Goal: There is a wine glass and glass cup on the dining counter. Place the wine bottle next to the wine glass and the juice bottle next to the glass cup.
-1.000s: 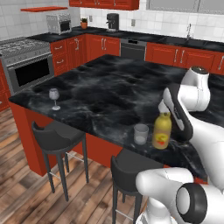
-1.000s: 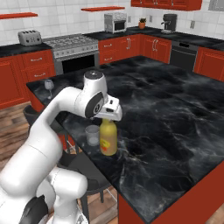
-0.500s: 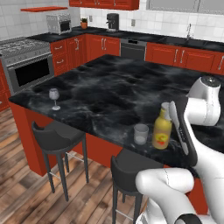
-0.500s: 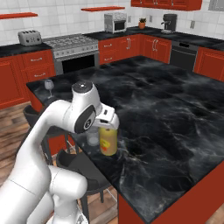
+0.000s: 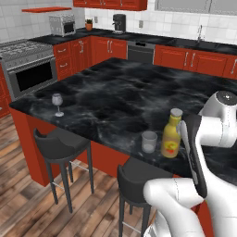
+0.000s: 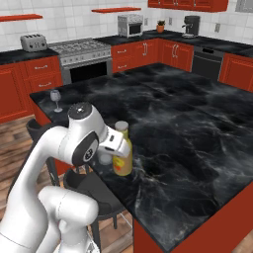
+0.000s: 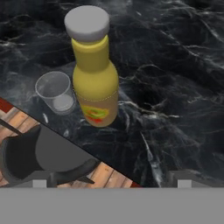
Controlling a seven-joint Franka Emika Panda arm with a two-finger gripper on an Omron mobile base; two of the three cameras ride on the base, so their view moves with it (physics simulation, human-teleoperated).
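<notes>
Hand view looks down on the juice bottle (image 7: 95, 74), standing upright on the black marble surface (image 7: 175, 78) of the dining counter, near its edge. The glass cup (image 7: 55, 92) stands just beside the bottle, apart from it by a narrow gap, also upright. Below the edge, a dark stool (image 7: 39, 155) sits over wooden floor. The gripper's two tips (image 7: 109, 183) rise at the bottom of this view, spread wide with nothing between them, well back from the bottle.

From the left base view, the juice bottle (image 5: 171, 134) and glass cup (image 5: 149, 141) stand side by side at the near edge of the surface, while the wine glass (image 5: 57, 102) stands well apart at the far left corner. Two stools (image 5: 59, 144) stand under the overhang.
</notes>
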